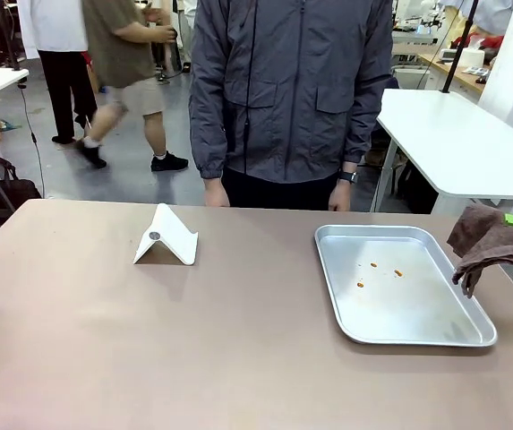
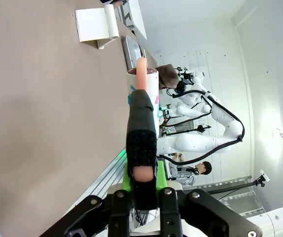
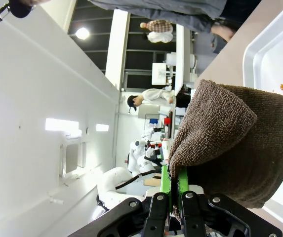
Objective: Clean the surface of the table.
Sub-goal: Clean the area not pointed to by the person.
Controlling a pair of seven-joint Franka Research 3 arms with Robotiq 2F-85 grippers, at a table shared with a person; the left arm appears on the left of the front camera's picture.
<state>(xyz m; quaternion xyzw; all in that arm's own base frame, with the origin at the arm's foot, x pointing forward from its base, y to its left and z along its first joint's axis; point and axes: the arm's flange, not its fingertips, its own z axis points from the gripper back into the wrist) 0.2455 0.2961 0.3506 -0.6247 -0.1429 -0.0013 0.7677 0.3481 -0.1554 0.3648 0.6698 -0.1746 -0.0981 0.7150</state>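
A wide bench (image 1: 238,367) with a smooth, matte brownish-taupe top carries a shiny rectangular metal tray (image 1: 417,313), lying flat. Well to the left of the tray, and slightly farther back, a white tent-shaped plastic stand (image 1: 166,237) sits upright on the bench surface.

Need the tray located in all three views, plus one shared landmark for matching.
Front: tray right of centre on the table, near its right edge.
Left wrist: tray upper centre, a sliver past the white stand, above the stick.
Right wrist: tray upper right, behind the cloth.
Shared landmark: the brown cloth, close to the tray in front and left wrist too.
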